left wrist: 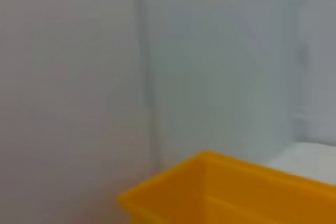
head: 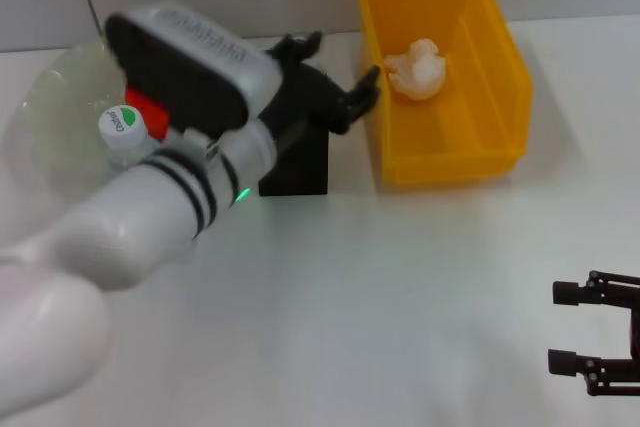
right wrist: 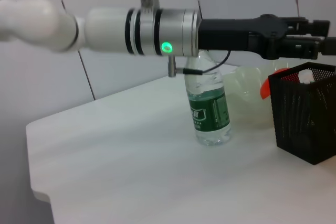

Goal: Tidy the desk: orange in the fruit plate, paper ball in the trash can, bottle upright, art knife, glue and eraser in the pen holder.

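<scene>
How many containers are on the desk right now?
3: the yellow trash can at the back right, the black pen holder left of it under the left arm, and the fruit plate at the back left. Others may hide behind the arm.

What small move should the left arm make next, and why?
Probably pull the left gripper back from above the pen holder: the paper ball lies in the trash can, the bottle stands upright, and the gripper looks empty.

Left arm stretched forward across the desk, wrist level, left gripper (head: 340, 72) raised, fingers spread apart. Right gripper (head: 566, 327) low at near right, both fingers parted, idle.
</scene>
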Controlling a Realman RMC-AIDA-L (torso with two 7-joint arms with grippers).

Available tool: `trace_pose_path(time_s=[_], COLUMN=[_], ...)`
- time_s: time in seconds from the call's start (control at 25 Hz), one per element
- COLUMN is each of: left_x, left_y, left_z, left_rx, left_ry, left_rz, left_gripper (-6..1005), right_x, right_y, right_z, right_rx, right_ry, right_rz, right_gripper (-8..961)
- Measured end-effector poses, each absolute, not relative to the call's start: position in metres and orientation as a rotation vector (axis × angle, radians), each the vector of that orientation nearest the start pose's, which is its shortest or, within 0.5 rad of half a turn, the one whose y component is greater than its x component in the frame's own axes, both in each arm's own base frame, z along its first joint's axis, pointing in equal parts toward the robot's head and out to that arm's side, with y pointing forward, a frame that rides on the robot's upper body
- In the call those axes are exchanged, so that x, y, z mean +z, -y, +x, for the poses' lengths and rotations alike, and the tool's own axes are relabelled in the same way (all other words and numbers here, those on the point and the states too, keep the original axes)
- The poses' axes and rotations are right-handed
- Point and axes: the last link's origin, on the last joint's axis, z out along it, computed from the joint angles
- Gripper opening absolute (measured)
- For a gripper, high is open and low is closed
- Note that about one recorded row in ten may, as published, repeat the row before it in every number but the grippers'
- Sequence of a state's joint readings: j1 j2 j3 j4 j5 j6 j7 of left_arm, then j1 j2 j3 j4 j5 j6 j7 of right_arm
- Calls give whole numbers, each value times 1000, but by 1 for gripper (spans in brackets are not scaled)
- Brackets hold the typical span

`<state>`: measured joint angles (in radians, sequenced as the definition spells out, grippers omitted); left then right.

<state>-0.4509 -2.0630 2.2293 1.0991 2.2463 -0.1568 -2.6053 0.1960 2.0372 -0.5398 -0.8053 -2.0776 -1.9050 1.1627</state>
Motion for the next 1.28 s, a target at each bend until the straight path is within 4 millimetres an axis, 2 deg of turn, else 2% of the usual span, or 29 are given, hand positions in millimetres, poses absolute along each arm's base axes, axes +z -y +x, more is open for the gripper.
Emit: trace_pose_path(time_s=[0.04, 0.24, 0.4, 0.48, 0.6, 0.68, 0.8, 0.88, 1.04, 1.28], left_x=[-109, -93, -73, -60, -45, -38, -33, -32, -42, -61], left_y=[-353, -345, -344, -344, -345, -342, -330, -322, -308, -290], left_z=[-114, -82, -69, -69, -81, -91, -116, -132, -163, -205], left_rx=[-525, -493, -537, -645, -837, -933, -1016, -1073, -1132, -1063], left_ry=[363, 274, 232, 221, 201, 122, -12, -42, -17, 162], left_rz=[-2289, -2422, -2531, -2595, -2644, -2659, -2713, -2747, -2799, -2837], left_gripper=[585, 714, 738, 736, 732, 729, 733, 738, 748, 777], right_x=[54, 54, 54, 54, 56, 57, 60, 62, 66, 62], right_y=[-208, -206, -206, -206, -206, -206, -206, -206, -206, -202], right_z=[338, 339, 340, 340, 341, 341, 342, 342, 339, 330], right_rx=[680, 679, 677, 676, 673, 671, 680, 697, 743, 847], right_ry=[-564, -572, -573, -574, -573, -574, -571, -567, -543, -482], right_rz=[-2721, -2717, -2716, -2716, -2713, -2703, -2681, -2664, -2645, -2667], right_gripper=[777, 777, 777, 777, 777, 777, 777, 777, 777, 777])
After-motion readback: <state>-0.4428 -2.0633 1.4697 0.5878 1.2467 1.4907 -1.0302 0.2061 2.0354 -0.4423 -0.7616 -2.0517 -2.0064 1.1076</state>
